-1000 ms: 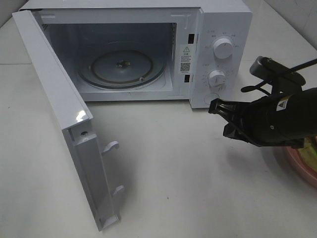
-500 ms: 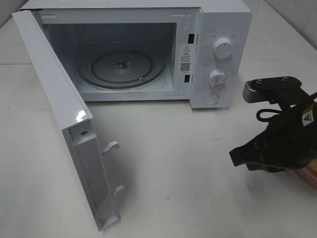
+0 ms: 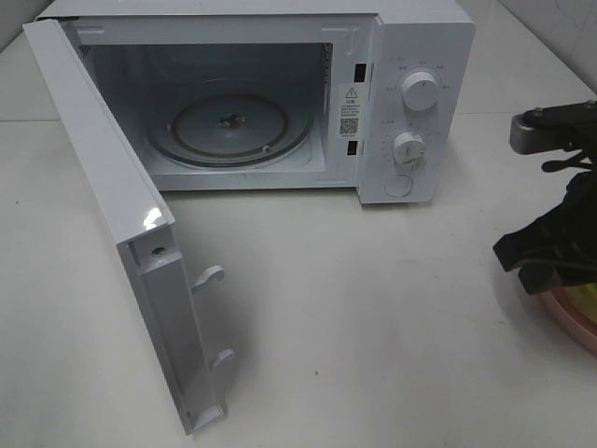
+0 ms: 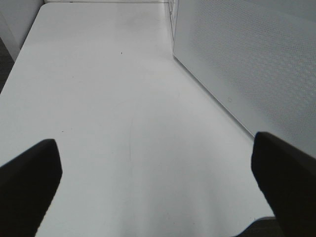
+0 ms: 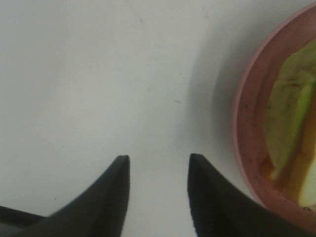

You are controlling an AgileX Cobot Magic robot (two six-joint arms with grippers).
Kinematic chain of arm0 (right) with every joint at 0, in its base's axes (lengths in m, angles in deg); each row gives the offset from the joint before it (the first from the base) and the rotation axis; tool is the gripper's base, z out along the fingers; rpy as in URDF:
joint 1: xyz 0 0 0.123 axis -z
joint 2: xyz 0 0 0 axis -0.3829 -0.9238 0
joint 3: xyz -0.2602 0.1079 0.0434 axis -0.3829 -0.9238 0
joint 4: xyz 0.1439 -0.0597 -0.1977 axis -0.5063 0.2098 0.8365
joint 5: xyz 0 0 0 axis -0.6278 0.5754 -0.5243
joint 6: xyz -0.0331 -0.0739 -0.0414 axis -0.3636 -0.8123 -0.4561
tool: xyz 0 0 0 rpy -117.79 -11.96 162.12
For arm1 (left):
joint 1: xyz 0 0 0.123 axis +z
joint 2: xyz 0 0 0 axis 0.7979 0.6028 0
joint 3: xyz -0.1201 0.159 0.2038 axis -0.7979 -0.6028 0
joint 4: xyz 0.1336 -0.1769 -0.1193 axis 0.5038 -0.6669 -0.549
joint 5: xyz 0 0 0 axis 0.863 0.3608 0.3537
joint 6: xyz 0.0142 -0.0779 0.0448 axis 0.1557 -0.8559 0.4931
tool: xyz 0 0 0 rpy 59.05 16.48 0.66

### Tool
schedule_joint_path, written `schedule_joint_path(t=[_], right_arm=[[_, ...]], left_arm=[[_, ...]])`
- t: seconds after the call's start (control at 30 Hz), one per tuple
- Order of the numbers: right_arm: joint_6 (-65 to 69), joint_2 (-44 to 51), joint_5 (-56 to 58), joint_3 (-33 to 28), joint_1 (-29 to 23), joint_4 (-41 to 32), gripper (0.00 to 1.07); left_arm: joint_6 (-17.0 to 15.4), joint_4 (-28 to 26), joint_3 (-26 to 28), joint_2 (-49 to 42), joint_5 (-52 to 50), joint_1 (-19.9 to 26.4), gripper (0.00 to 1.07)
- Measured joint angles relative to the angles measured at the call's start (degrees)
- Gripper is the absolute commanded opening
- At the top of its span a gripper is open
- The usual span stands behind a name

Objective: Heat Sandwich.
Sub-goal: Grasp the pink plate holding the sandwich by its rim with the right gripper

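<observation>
A kitchen-style test bench (plain white tabletop): white microwave, door ajar, pink plate nearby.

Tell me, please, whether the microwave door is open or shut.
Open: the door stands swung out leftward, and the glass turntable shows inside.

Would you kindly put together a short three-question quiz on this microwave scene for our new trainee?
1. True or false: the microwave has its door swung open.
2. Where does the sandwich lie? A) inside the microwave B) on the pink plate C) on top of the microwave
3. Fill in: between its parted jaws, the right end effector holds ____.
Key: 1 true; 2 B; 3 nothing.
</observation>
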Motion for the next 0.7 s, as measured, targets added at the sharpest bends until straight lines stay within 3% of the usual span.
schedule_joint_path(t=[0.07, 0.1, 0.23, 0.7], right_arm=[[0.0, 0.0, 0.06, 0.74, 1.26, 0.97, 0.7], [0.0, 0.0, 0.0, 1.2, 2.35, 2.18, 0.83], [-0.52, 0.0, 0.0, 1.55, 4.53, 4.01, 0.94], [-2.06, -6.59, -1.78, 1.55, 10.26, 4.64, 0.9]], left_arm=[[0.0, 0.0, 0.0, 0.0, 0.0, 0.0, 1.0], [0.0, 0.0, 0.0, 0.0, 0.0, 0.0, 1.0], [0.0, 0.0, 0.0, 0.0, 0.0, 0.0, 1.0], [0.0, 0.0, 0.0, 0.0, 0.0, 0.0, 1.0]])
